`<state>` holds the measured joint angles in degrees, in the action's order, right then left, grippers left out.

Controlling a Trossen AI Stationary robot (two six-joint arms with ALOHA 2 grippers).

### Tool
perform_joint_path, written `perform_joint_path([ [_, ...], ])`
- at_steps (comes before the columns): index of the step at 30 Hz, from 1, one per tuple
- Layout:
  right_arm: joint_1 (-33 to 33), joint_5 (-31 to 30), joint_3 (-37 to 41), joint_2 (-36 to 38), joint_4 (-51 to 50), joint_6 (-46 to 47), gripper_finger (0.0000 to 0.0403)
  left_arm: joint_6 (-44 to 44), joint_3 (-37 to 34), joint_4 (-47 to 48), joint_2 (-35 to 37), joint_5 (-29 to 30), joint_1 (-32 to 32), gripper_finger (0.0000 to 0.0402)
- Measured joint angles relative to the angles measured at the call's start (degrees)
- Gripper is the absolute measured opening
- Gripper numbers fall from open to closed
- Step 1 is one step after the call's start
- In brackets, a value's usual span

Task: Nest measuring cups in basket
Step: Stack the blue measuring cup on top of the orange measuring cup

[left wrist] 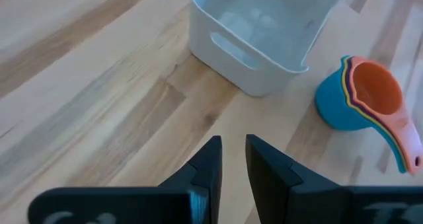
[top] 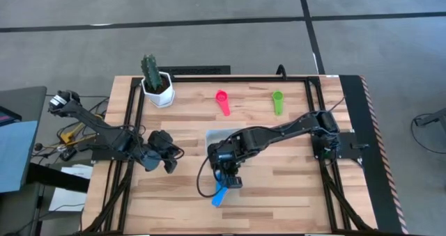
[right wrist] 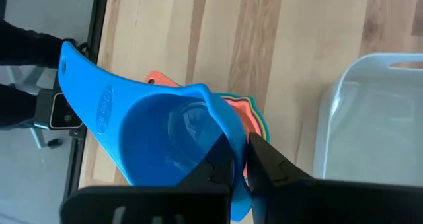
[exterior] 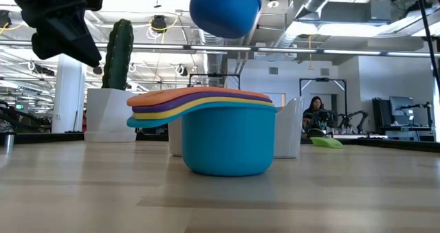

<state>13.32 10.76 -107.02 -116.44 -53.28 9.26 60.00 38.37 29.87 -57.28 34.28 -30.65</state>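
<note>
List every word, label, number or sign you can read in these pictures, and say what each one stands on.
No text can be read.
Blue measuring cup, held in the shut right gripper: raised marking on its handle, too blurred to read.
Left gripper: pale marks on its body near the picture's bottom edge, cut off and unreadable.
Basket, the stack of nested cups and the white cactus pot: no lettering visible.
</note>
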Motion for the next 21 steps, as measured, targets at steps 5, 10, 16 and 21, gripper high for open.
perform_joint_path([
  [5,-0.7,0.0,0.0,0.0,0.5,0.9,0.0028,0.0,0.0,0.4,0.0,0.7,0.2,0.0055],
  [10,-0.8,0.8,0.0,-1.1,2.1,1.5,0.0028,-1.6,0.0,0.8,0.0,0.3,2.0,0.0055],
  [16,0.1,2.7,0.1,-3.9,-0.3,2.4,0.0029,-2.3,0.0,0.7,0.0,-2.9,3.7,0.0055],
  [21,0.2,3.1,0.1,-6.6,-2.2,3.0,0.0033,-2.4,0.0,0.7,0.0,-3.5,3.8,0.0055],
])
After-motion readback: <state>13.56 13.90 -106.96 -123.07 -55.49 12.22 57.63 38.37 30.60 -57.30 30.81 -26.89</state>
